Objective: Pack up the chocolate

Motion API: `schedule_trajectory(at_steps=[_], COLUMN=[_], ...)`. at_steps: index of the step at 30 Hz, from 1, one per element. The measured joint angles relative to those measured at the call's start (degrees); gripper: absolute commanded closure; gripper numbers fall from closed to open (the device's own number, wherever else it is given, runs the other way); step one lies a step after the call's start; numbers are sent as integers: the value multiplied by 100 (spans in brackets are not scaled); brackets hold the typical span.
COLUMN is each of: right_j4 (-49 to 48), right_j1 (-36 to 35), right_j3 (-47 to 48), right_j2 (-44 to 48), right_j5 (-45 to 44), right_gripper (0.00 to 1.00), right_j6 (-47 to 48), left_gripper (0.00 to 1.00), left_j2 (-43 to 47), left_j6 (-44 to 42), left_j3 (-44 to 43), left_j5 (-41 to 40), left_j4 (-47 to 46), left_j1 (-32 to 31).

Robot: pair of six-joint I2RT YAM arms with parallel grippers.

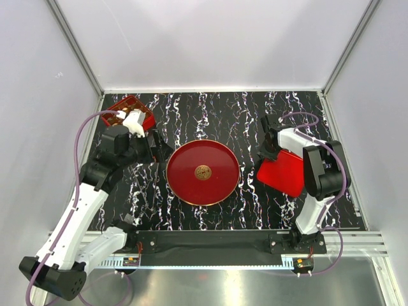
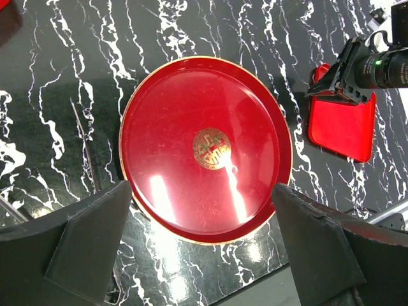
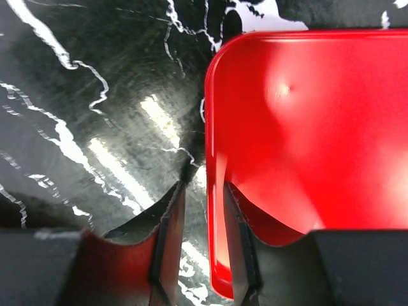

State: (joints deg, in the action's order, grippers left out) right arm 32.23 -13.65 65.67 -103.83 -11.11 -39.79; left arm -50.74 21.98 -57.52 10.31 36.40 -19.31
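The chocolate shows only as small brown and tan bits inside the red box [image 1: 129,110] at the far left, partly hidden by my left wrist. The red plate [image 1: 220,185] with its gold emblem lies mid-table and holds no pieces; it also shows in the left wrist view [image 2: 166,127]. My left gripper [image 1: 159,150] is open wide and empty, hovering at the plate's left edge [image 2: 203,245]. My right gripper [image 1: 270,152] stands astride the rim of the red lid [image 1: 285,173], one finger [image 3: 239,236] inside the lid [image 3: 319,127], the other outside, with a small gap at the rim.
The black marble-patterned mat [image 1: 210,108] covers the table between white walls. The black rail [image 1: 210,241] with both arm bases runs along the near edge. The right arm and the lid also show in the left wrist view [image 2: 344,127].
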Motion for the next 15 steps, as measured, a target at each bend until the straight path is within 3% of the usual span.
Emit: schedule_trajectory(at_steps=[4,7,9,15], right_j4=[-129,-190,-243,190], right_j1=[0,2,2,4], right_j3=[33,57,66,518], right_j2=[-109,-138,-155,-173], right_j5=[-13,-17,-11,28], right_gripper=[72,85,100,100], right_j6=[-22,-7,44,398], left_gripper=[1,1,1,3], left_j2=[-72,-79,-35,70], left_j6=[-17,-83,-98,87], left_j3=[-66,-66,-66,-66], left_j5=[-20,118,229,385], left_j4=[138,131,114,-26], left_j1=[0,0,0,2])
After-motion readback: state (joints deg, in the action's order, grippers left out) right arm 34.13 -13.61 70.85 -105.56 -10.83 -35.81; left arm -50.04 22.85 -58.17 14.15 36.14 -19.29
